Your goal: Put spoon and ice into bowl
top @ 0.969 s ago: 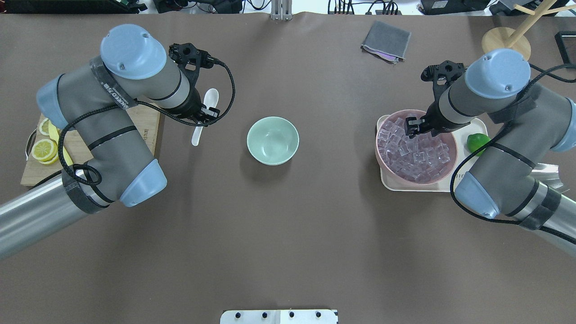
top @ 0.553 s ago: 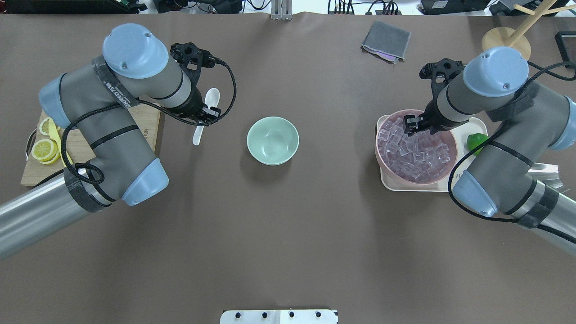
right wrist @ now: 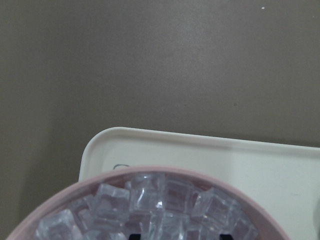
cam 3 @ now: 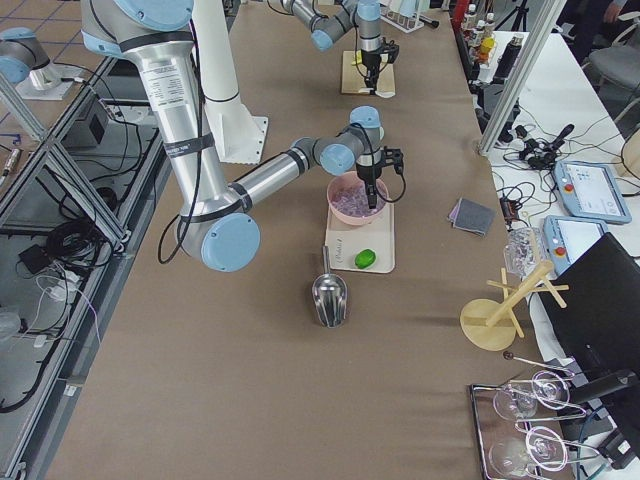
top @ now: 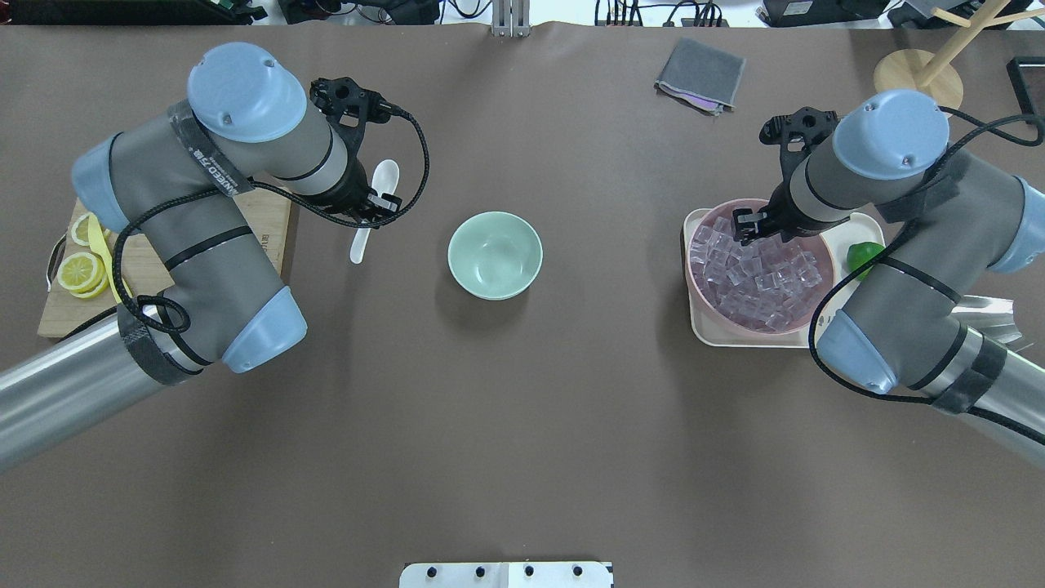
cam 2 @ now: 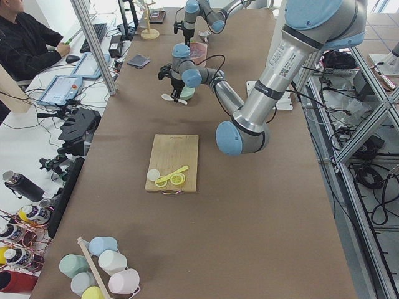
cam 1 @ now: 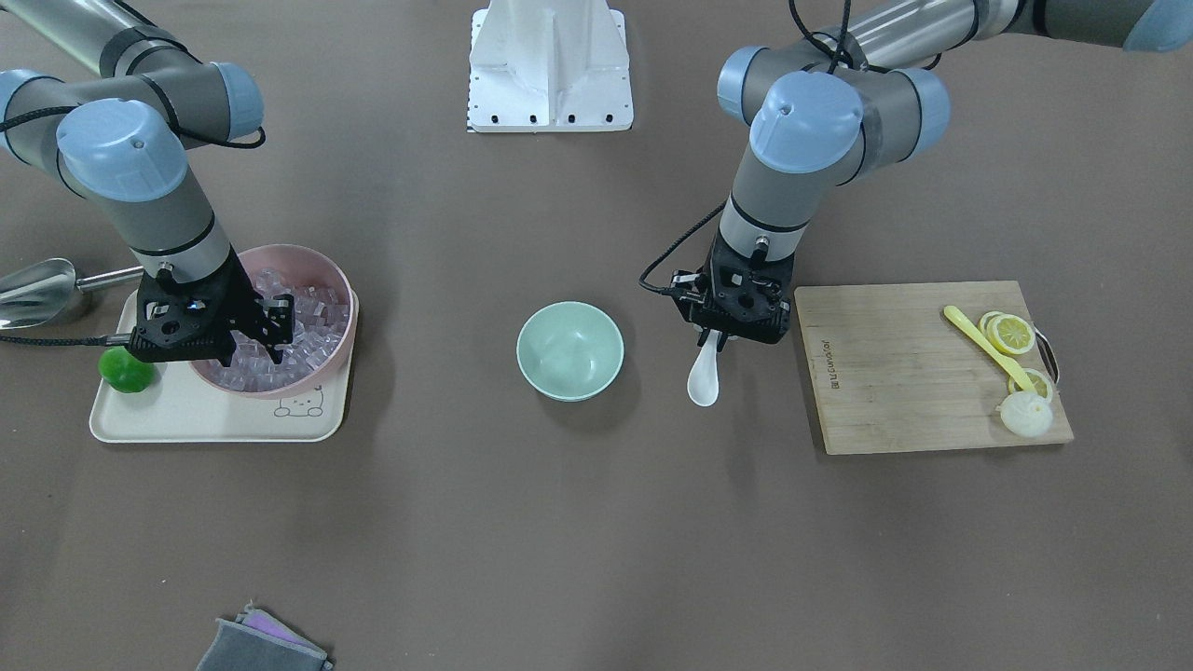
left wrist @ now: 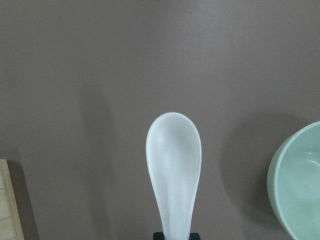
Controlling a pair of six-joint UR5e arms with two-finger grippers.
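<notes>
The left gripper is pinching the white spoon by its handle; keeping it level toward the mint-green bowl helps. The right gripper, seemingly spread, is straddling ice.

Your overhead view looks forward and down from behind the robot: the base is at bottom centre and the bowl just left of centre. The front-facing view looks steeply down from across the table, with the base at top centre, so the sides swap. The board is at right there and at the left edge overhead.

The two side views sit high and far back at opposite table ends. The left one puts the board mid-frame, the right one the scoop and tray.

Your wrist views are very near. The left shows the spoon at lower centre and the bowl's rim at right. The right shows the pink bowl along the bottom.
</notes>
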